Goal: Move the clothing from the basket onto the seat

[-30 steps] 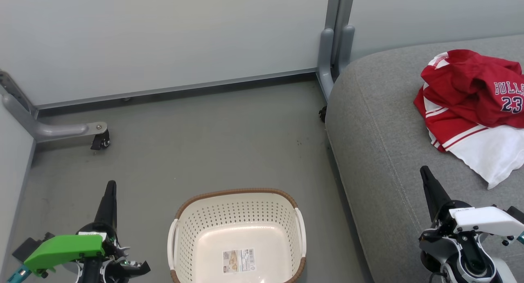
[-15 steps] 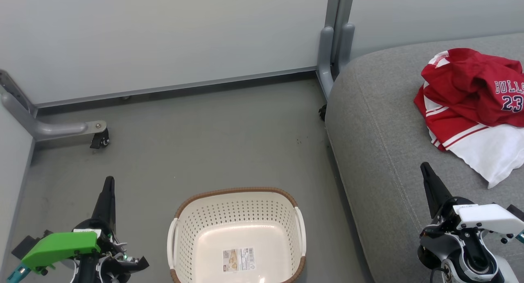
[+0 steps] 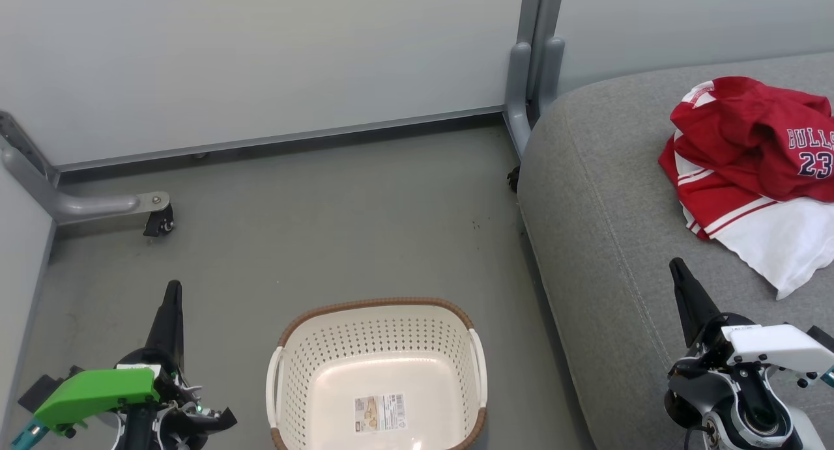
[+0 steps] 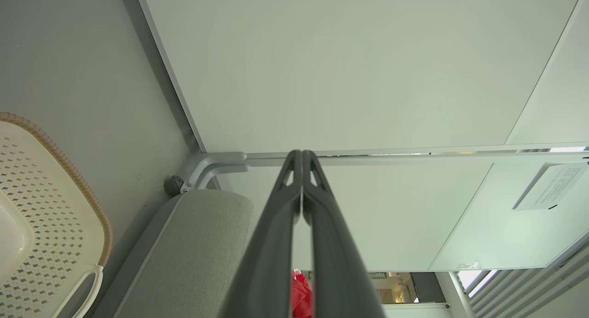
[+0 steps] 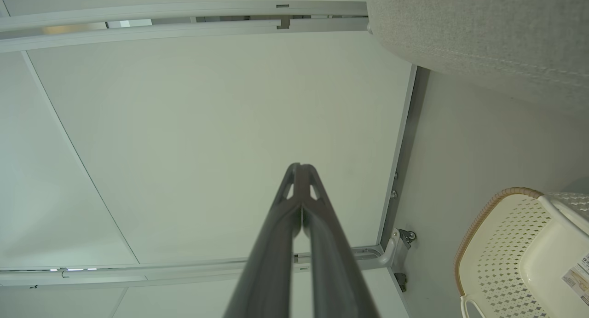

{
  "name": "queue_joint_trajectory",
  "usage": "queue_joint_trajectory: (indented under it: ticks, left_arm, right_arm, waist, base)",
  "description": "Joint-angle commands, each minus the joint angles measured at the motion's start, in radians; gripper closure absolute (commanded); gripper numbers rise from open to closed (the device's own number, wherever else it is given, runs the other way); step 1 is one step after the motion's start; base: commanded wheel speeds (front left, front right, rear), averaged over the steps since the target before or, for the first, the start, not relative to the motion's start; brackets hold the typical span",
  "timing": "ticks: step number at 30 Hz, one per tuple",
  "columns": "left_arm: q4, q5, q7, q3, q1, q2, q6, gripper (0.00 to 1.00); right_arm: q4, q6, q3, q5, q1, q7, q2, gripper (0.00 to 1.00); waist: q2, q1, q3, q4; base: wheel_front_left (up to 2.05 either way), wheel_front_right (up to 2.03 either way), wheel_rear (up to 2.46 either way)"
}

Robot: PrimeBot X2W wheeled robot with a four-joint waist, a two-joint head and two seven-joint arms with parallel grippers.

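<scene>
Right of the basket [image 3: 378,303], on the seat [image 3: 606,209], the clothing [image 3: 749,157] is lying in a crumpled heap. My left fingers [image 4: 302,154] are hanging pressed together, holding nothing, left of the basket; my right fingers [image 5: 301,167] are likewise pressed together, holding nothing, right of it, above the seat.

Lower centre, the basket [image 3: 374,346]: smooth cream plastic, perforated, a soft gloss on its bottom, a brown woven-look rim and a paper label [image 3: 380,414] inside. At right, the seat [image 3: 606,196] is coarse matt grey cloth with a stitched seam. The clothing [image 3: 743,144] is soft red-and-white fabric, crumpled. The floor [image 3: 326,222] is matt grey, faintly scuffed. Up top, the wall panels [image 3: 260,59] are smooth and pale, and the post [image 3: 531,59] looks like grey painted metal.
</scene>
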Motion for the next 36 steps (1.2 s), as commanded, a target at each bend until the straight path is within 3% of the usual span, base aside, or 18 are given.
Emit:
queue_joint_trajectory:
  ticks: [1, 36]
  left_arm:
    - [0.001, 0.0, 0.002, 0.004, -0.012, 0.006, -0.005, 1.0]
    - [0.001, 0.002, 0.004, 0.005, -0.013, 0.005, -0.005, 1.0]
  right_arm:
    - [0.002, 0.0, -0.004, -0.005, -0.006, 0.006, 0.002, 1.0]
    - [0.002, 0.0, -0.011, -0.011, -0.007, 0.011, 0.006, 1.0]
  waist:
    - [0.0, 0.0, 0.0, 0.0]
    - [0.0, 0.0, 0.0, 0.0]
  base:
    - [0.0, 0.0, 0.0]
    - [0.0, 0.0, 0.0]
